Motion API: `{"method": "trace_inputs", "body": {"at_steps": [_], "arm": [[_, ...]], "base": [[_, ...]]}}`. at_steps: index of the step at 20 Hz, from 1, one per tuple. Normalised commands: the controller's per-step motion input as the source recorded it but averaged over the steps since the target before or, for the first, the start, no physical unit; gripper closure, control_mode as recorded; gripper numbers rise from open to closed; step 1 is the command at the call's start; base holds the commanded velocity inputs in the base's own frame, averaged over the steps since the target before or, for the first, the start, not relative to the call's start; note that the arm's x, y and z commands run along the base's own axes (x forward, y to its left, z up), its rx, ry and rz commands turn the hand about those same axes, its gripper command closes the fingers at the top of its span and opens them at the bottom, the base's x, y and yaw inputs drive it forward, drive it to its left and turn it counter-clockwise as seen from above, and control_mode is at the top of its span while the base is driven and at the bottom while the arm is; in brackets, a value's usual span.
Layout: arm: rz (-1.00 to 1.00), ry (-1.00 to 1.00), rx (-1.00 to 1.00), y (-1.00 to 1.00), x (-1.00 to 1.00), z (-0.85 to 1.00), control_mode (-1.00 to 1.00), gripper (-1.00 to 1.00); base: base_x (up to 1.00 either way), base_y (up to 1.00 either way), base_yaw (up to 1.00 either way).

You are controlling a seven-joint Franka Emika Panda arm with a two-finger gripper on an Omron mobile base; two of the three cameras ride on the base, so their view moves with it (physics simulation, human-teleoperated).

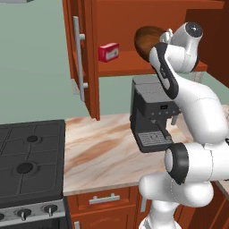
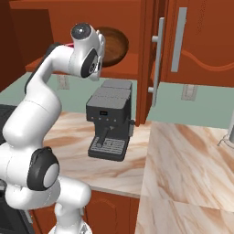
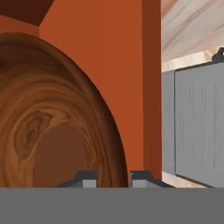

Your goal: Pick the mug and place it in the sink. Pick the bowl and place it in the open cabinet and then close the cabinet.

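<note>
Cabinet [image 1: 134, 62] shelf: bowl [image 3: 52, 127] in pincer [image 3: 113, 177].

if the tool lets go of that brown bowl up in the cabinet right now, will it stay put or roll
Probably tips or rolls: the bowl stands on edge in the cabinet, inside facing out, and its rim is round. It looks stiff, like wood, so likely no damage. The tool pinches only its rim, so it may pivot.
</note>
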Motion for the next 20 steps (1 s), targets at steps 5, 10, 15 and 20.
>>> {"method": "trace_inputs", "body": {"at_steps": [5,10,15,20], "arm": [[0.00,0.00,0.03,0.04,0.32,-0.29,-1.00,1.00],[0.00,0.05,0.01,0.09,0.08,-0.39,-1.00,1.00],[0.00,0.01,0.00,0.08,0.00,-0.05,-1.00,-1.00],[0.00,0.00,0.00,0.00,0.00,0.18,-1.00,-1.00]], "base": [[0.00,0.00,0.00],[0.00,0.00,0.00],[0.00,0.00,0.00],[0.00,0.00,0.00]]}}
